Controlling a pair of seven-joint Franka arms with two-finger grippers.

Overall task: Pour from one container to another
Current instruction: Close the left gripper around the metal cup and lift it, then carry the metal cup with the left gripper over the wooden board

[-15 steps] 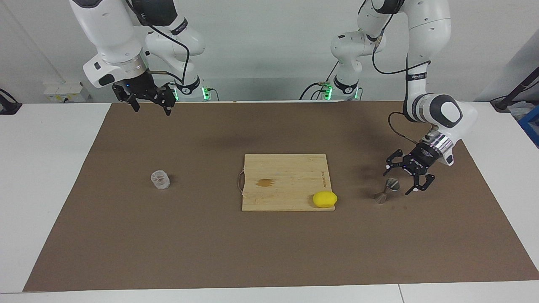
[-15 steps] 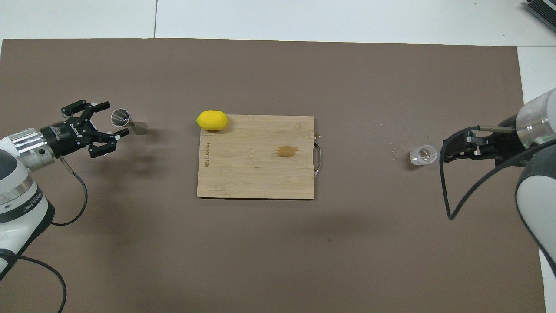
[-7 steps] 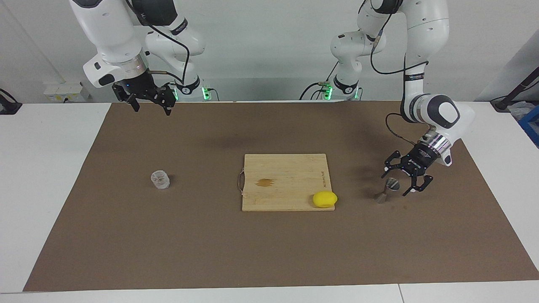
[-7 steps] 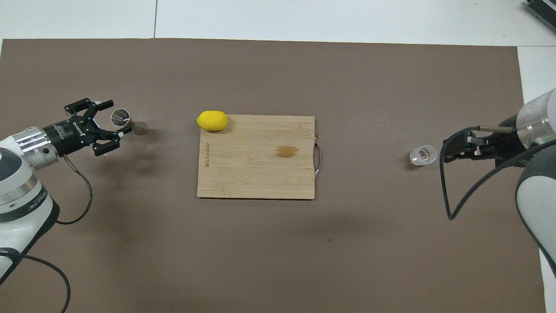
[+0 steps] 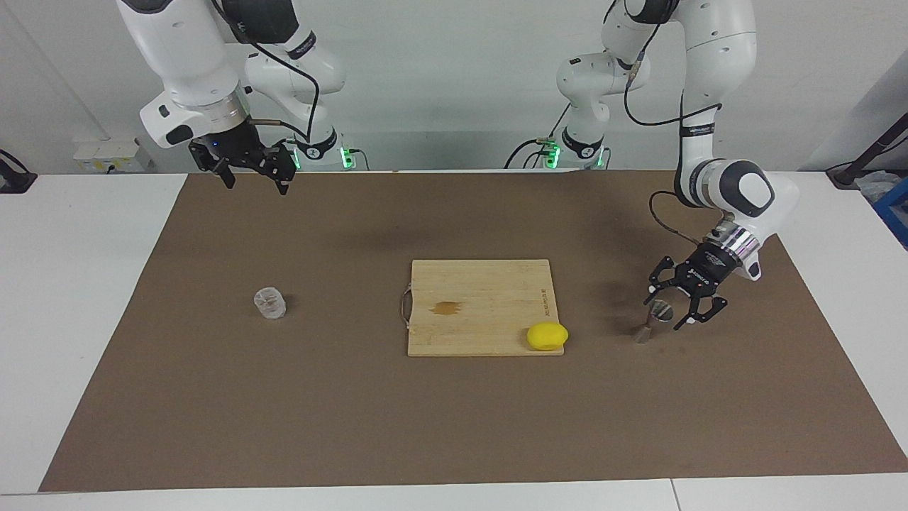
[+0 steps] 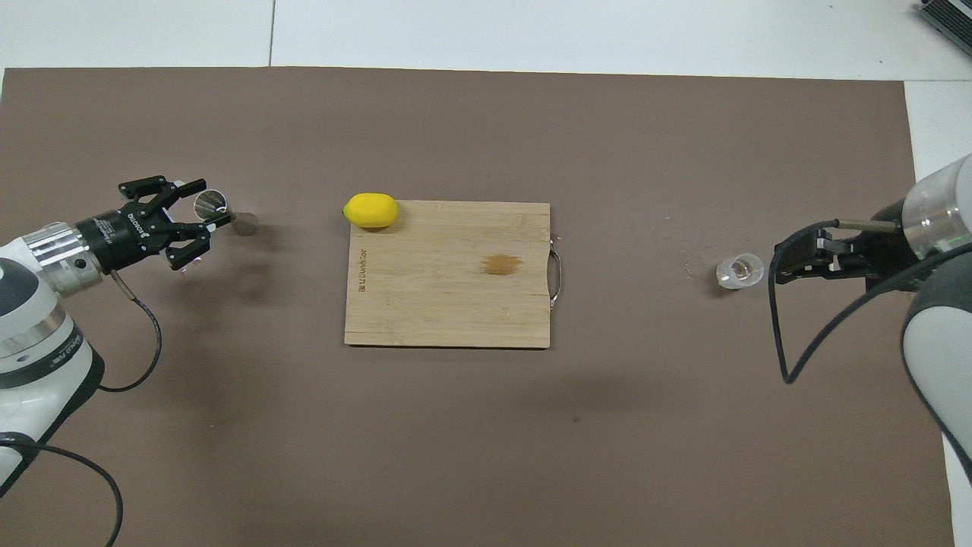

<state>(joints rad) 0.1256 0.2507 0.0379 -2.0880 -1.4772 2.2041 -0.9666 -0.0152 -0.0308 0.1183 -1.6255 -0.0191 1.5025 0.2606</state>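
The steel jigger [image 5: 650,321] stands upright on the brown mat at the left arm's end of the table; it also shows in the overhead view [image 6: 225,215]. My left gripper [image 5: 667,309] is open and low over the mat, with its fingers on either side of the jigger's upper cup [image 6: 202,212]. The clear glass tumbler [image 5: 270,303] stands upright on the mat toward the right arm's end [image 6: 740,271]. My right gripper [image 5: 256,185] is open and empty, and waits high over the mat's edge near its base [image 6: 790,262].
A wooden cutting board [image 5: 468,284] with a brown stain lies mid-table [image 6: 456,304]. A yellow lemon [image 5: 547,336] sits at the board's corner toward the jigger [image 6: 370,210]. The brown mat [image 5: 454,426] covers most of the white table.
My left gripper has moved in toward the jigger, and its fingers now sit around the jigger's cup. The right arm, tumbler and jigger have not moved.
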